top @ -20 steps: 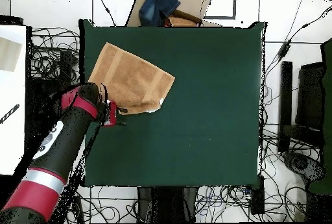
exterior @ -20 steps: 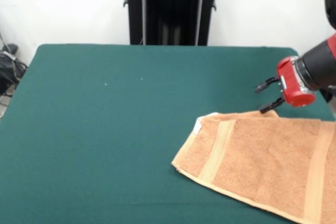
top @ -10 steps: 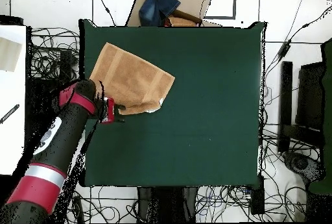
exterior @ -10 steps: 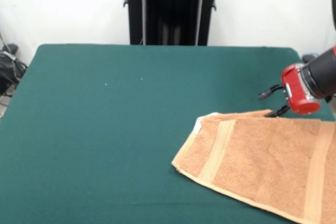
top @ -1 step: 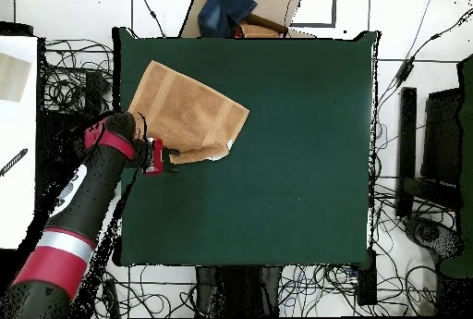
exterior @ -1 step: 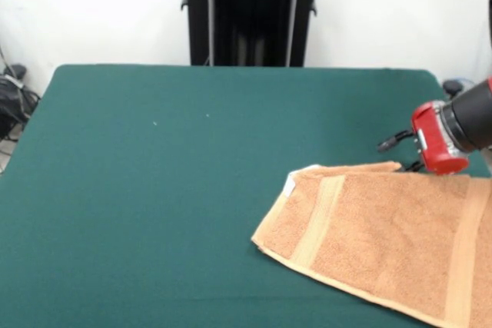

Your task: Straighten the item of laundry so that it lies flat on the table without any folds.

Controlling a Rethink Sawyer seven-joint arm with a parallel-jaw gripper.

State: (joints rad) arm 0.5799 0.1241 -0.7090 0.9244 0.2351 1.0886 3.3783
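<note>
The item of laundry (exterior @ -1 step: 377, 243), an orange-tan towel, lies at the near right of the green table (exterior @ -1 step: 154, 190) and runs off the picture's right edge. One layer is doubled over along its far side, and a white tag (exterior @ -1 step: 290, 184) shows at its left corner. My gripper (exterior @ -1 step: 403, 154) is open, low at the towel's far edge, with its lower finger partly hidden behind that edge. In the overhead view the towel (top @ -1 step: 185, 112) sits at the table's (top @ -1 step: 296, 177) upper left corner, with the gripper (top @ -1 step: 170, 159) just below it.
A black pedestal (exterior @ -1 step: 250, 13) stands beyond the table's far edge. Tangled cables (top @ -1 step: 74, 84) surround the table. A box with blue cloth (top @ -1 step: 236, 6) lies past the top edge. A white surface (top @ -1 step: 18, 130) is at the left.
The gripper has drawn slightly right and lower in the front view, down to the towel's far edge. The towel has not moved.
</note>
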